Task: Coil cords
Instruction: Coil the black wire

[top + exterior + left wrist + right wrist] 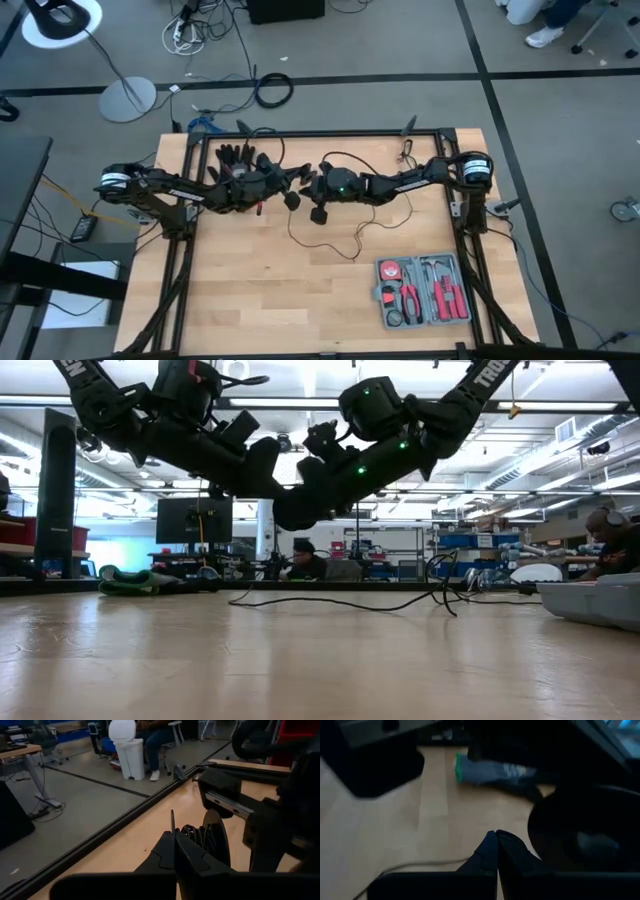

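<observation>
The cord is a thin black wire. Its slack part (335,245) lies in a loose curve on the wooden table, also in the low view (350,603). Its round black disc (216,836) hangs in the air with several loops of wire (192,834) beside it; it shows dark in the right wrist view (585,840). My left gripper (293,199) (174,837) is shut on the thin rim of the black reel that the wire is wound on. My right gripper (312,192) (496,837) faces it from the right, shut, with nothing showing between its fingertips. My left gripper pinches the reel's thin rim between its two fingertips, and a short stretch of the rim (172,819) stands up straight above them. The fingers come nearly level from the table's left. The rim there is clear of the table, beside the loops at the disc.
A black glove (237,160) (495,770) lies at the far left of the table, behind my left arm. A grey tool case (425,290) sits near the front right. Black frame rails (125,820) edge the table. Bare wood lies in the near middle. People sit beyond the table.
</observation>
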